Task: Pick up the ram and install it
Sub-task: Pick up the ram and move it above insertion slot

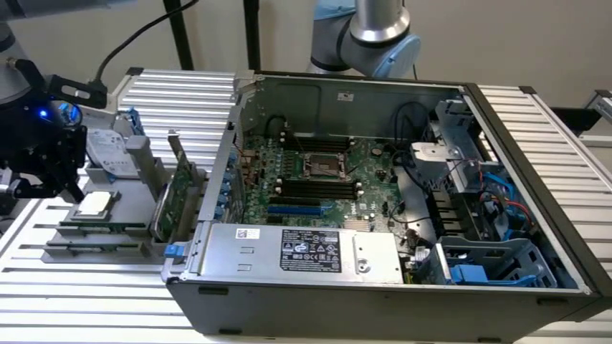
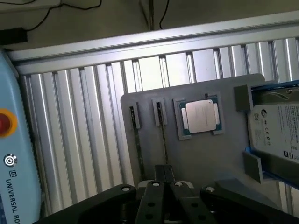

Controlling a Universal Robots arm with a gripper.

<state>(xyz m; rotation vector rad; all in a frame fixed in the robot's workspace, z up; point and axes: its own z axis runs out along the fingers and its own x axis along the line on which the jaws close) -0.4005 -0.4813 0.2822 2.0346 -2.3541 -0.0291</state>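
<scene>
Task noted at an early stage; nothing was seen installed.

- The gripper (image 1: 43,188) was found at the exterior view's left, over the grey parts tray (image 2: 210,158), well apart from the open computer case (image 1: 383,309).
- In the wrist view, the ram (image 2: 162,135) was seen edge-on, seated in its tray holder. A second stick (image 2: 135,140) was seated just beside it.
- The ram was lined up with the middle of the gripper, where its near end was lost from sight.
- The claw was closed, not gripping the ram.
- The processor (image 2: 201,116) and hard drive (image 2: 278,130) were recorded on the same tray.
- The black memory slots (image 1: 316,190) on the motherboard were judged empty.
- Left to do, as judged: lifting the ram out, carrying it to the case, and seating it.
</scene>
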